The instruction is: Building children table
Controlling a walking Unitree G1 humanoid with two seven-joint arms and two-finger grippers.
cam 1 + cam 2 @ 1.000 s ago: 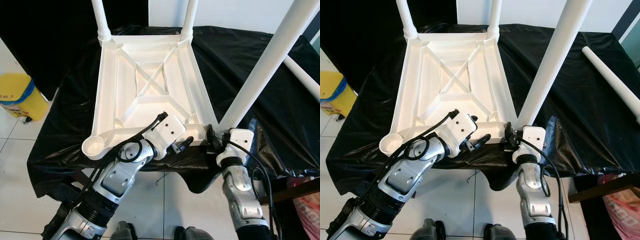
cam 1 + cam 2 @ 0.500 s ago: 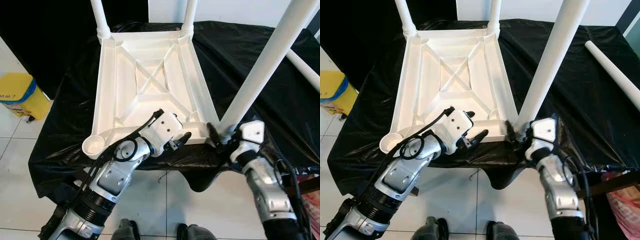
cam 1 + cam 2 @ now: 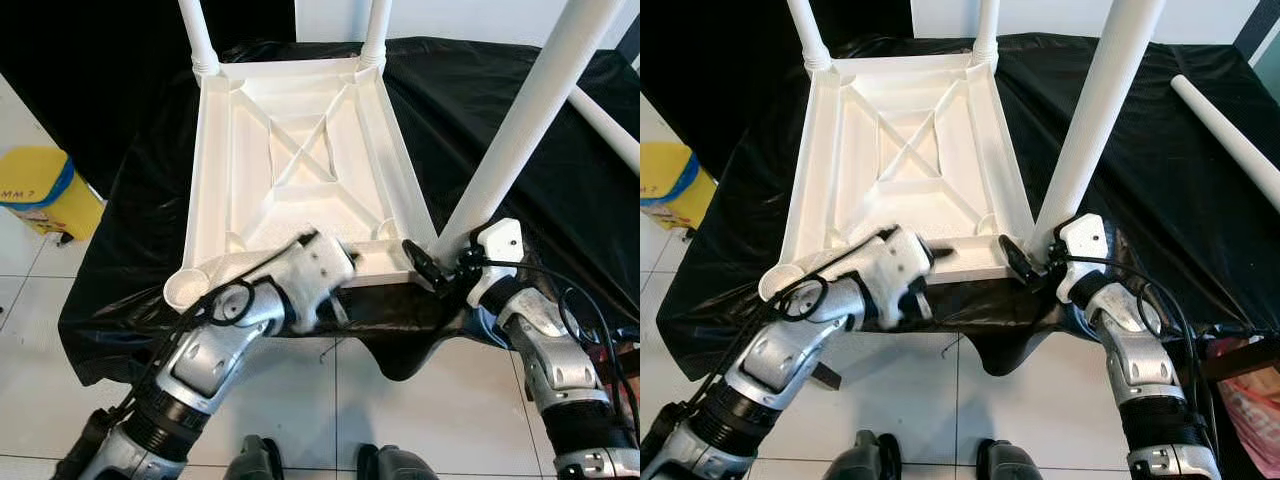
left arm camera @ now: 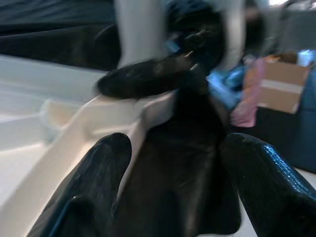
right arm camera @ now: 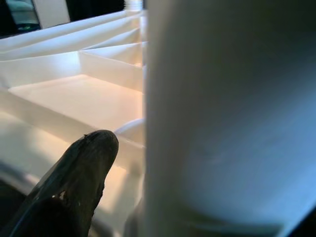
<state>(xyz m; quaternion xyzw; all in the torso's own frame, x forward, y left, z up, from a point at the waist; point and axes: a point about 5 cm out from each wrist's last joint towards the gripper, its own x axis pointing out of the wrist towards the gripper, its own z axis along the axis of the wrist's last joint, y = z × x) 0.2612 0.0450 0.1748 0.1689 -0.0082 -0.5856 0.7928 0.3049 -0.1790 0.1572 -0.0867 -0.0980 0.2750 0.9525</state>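
Observation:
The white children's table (image 3: 205,170) lies upside down on a black-covered bench. Two white legs (image 3: 197,35) stand in its far corners. A third leg (image 3: 520,130) rises slanted from the near right corner, and my right gripper (image 3: 440,262) is shut on its base; one black finger (image 5: 74,182) shows beside the leg (image 5: 222,123). The near left corner socket (image 3: 187,290) holds nothing. My left gripper (image 3: 335,300) hangs open just below the table's front rim, pointing along it toward the right gripper, with its two fingers (image 4: 89,187) wide apart.
A loose white leg (image 3: 1230,135) lies on the black cloth (image 3: 540,60) at the right. A yellow bin (image 3: 35,190) stands on the tiled floor at the left. A cardboard box (image 4: 279,86) sits beyond the bench's right end.
My left gripper has moved a little left along the tabletop's front rim. My right arm has swung out to the right, its gripper still at the leg's base.

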